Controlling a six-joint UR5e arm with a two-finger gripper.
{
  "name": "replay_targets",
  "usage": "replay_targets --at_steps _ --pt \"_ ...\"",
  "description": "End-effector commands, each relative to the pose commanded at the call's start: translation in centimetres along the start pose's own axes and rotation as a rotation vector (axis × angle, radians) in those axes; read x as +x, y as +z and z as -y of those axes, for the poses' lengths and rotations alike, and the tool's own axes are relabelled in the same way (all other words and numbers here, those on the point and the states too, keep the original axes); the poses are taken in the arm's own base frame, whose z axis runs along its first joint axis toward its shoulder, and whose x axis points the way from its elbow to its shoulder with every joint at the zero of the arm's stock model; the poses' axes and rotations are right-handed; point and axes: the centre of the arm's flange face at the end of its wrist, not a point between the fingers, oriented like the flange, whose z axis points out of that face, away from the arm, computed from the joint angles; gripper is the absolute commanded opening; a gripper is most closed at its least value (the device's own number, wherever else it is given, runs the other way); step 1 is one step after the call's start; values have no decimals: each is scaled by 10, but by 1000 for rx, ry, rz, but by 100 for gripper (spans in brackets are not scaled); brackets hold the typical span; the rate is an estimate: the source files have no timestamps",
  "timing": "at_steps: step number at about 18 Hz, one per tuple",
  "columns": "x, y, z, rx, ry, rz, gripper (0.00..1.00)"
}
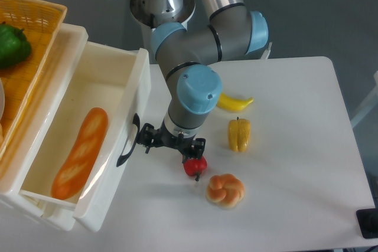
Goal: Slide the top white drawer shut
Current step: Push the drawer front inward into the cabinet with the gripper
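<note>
Nearest the lens, the top white drawer (88, 140) stands pulled open at the left of the counter (295, 175), a baguette (80, 153) lying inside. Just right of its black handle (127, 143) hovers the end effector (155, 141); whether its fingers are apart I cannot tell. Right of the drawer lie a red pepper (195, 166), bun (225, 190), yellow pepper (239, 134) and banana (234, 102).

- Robot lab: arm (201, 45) mounted at bare white table (295, 175), grey floor.
- Props: toy bread (80, 151) in drawer (88, 140), plastic pepper (238, 134), banana (234, 102).
</note>
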Motion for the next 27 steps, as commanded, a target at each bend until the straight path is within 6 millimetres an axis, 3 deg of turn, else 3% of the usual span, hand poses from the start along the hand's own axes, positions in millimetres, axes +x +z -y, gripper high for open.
replay_targets --at_steps 15,27 --pt "68 15 13 -23 106 1 100" --pt "87 20 16 -29 136 -1 100"
